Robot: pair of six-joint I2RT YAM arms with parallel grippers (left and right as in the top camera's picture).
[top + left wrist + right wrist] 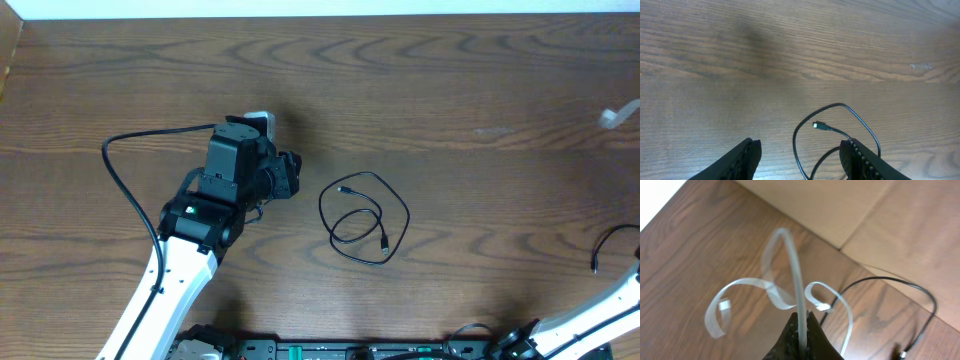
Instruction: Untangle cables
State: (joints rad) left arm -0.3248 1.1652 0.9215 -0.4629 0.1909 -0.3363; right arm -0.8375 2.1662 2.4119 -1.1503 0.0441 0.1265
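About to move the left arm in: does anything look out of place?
Yes. The white cable is off the table, pinched in the shut right end effector and curling in the air near the table's edge. The black cable lies looped, apart from it, by the open left end effector.

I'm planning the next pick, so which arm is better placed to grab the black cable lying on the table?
Left. The left claw is open right beside the black cable, whose plug shows just ahead of it. The right claw is shut on the white cable, so it's likely busy.
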